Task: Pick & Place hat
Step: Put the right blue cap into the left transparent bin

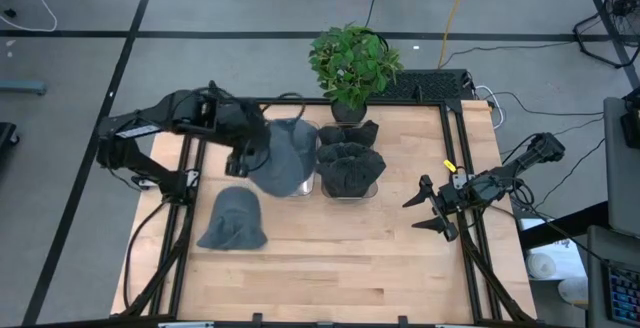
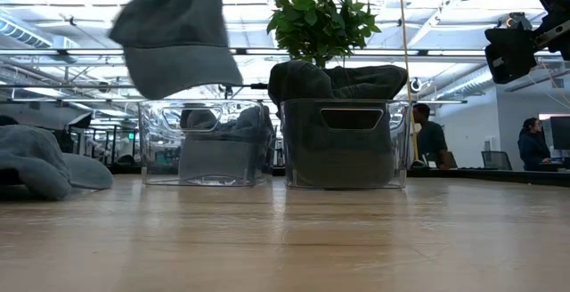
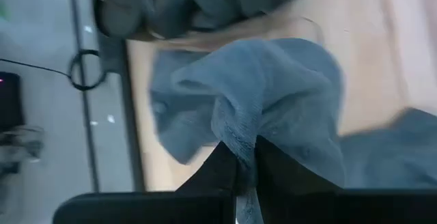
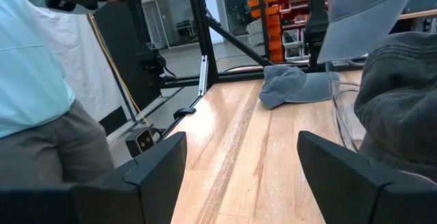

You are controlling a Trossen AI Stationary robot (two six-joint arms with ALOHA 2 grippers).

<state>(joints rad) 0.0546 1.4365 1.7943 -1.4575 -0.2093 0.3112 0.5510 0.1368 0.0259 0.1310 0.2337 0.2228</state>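
One grey hat (image 1: 283, 156) hangs in the air, pinched at its crown by the left end effector (image 1: 252, 155), whose fingers (image 3: 225, 173) are clenched on a fold of the fabric. Seen from counter height, the hat is lifted well clear of the counter (image 1: 350, 258) and sits above the left clear bin (image 2: 205, 142), its brim drooping toward the bin's near-left corner. That bin already holds what looks like grey fabric, though its exact contents are hard to make out through the wall.

Just beside it stands the right clear bin (image 2: 345, 142), heaped with dark hats that rise over its rim. A second grey hat (image 1: 234, 219) lies flat on the counter, near the left bin on the front-left side and untouched. A potted plant (image 1: 352, 63) stands behind the two bins at the counter's back edge.

As a judgement, the pick is done and the carry looks nearly done; what remains is lowering the hat into the left bin and letting go, and the hat left on the counter probably follows.

The right end effector (image 1: 432, 213) waits near the counter's right edge, well apart from the bins, its fingers spread wide and carrying nothing. People show in the room beyond.
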